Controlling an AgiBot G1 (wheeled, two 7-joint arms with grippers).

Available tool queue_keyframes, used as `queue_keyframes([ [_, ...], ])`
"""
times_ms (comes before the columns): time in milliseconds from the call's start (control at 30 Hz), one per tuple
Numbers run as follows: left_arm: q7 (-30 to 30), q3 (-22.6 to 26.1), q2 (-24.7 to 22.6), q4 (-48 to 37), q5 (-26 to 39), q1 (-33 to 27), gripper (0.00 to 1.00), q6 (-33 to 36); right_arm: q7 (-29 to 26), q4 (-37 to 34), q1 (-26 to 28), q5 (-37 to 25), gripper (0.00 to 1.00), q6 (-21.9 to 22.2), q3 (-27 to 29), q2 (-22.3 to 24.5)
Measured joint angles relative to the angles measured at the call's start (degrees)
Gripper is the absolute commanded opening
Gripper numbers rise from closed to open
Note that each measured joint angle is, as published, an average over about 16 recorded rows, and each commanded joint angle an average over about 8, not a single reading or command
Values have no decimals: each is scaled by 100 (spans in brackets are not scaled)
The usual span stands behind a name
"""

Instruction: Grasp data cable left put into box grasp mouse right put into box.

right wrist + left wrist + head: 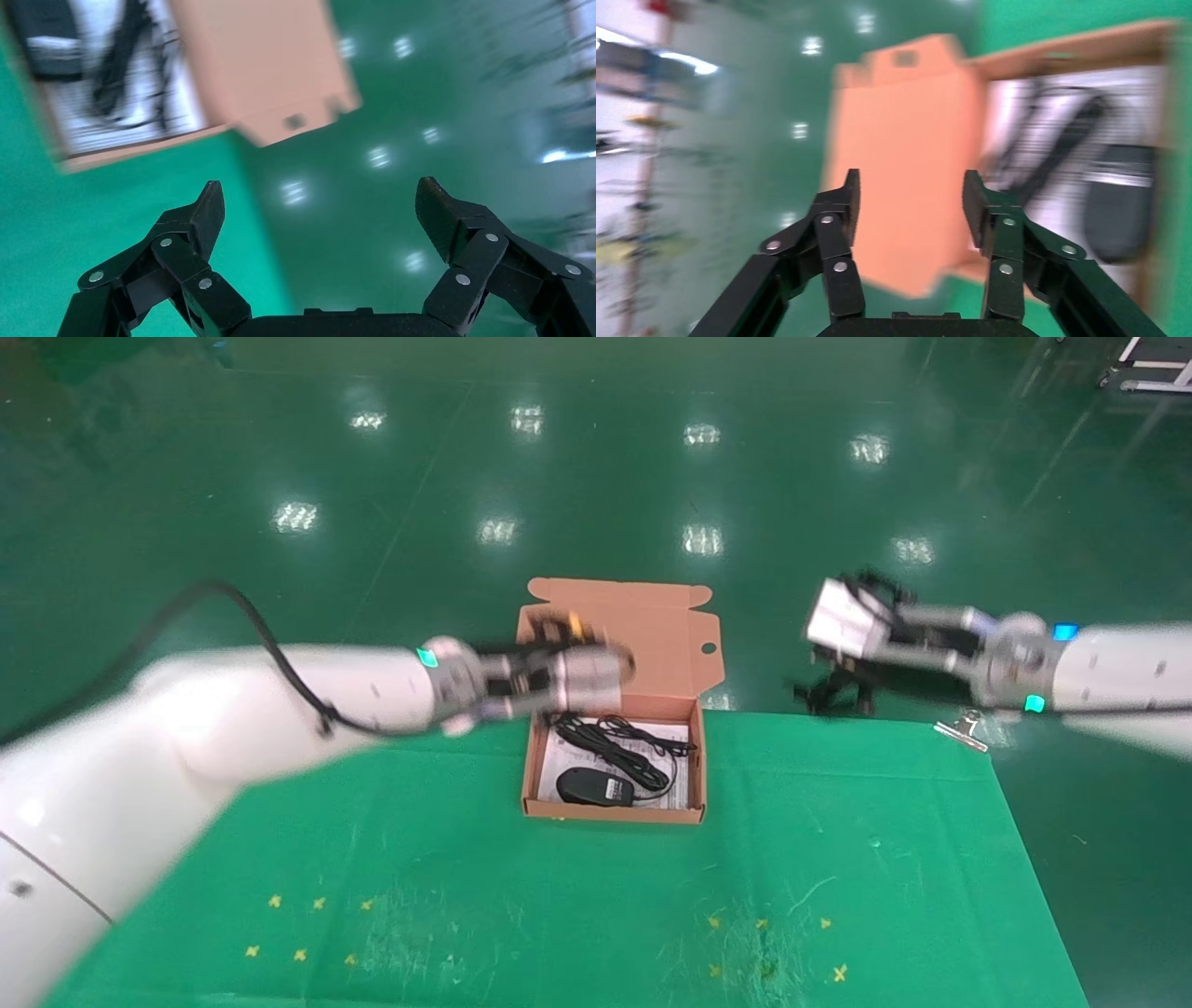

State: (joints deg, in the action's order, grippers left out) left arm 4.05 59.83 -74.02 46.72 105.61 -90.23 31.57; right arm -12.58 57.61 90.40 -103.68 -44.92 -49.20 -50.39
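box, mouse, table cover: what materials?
Box: likely cardboard; matte orange-brown, folded tabbed flap. Mouse: probably plastic; smooth black shell, pale label. Table cover: seems to be green cloth or mat, scuffed, clipped at a corner; can't tell which.

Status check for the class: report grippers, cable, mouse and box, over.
Left gripper open, empty, over the orange-brown cardboard box lid. Right gripper open, empty, off the table's far right edge. Black looped data cable and black oval mouse both inside box. Nothing obstructing.

This looks like a robot lab or industrial hall. A glossy green floor [596, 477] mirroring rows of ceiling lights stretches beyond both grippers, below them lies a clipped green table cloth [577, 896] with yellow crosses [307, 929].
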Motion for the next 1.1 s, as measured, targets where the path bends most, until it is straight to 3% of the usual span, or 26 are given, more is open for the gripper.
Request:
queue_keyframes([
  [400, 230, -475, 434, 343, -445, -75, 100, 178, 261, 132, 300, 17, 100, -428, 82, 13],
  [1100, 393, -1912, 1708, 1207, -2620, 996, 100, 2090, 234, 650, -817, 2191, 100, -1732, 1223, 550],
])
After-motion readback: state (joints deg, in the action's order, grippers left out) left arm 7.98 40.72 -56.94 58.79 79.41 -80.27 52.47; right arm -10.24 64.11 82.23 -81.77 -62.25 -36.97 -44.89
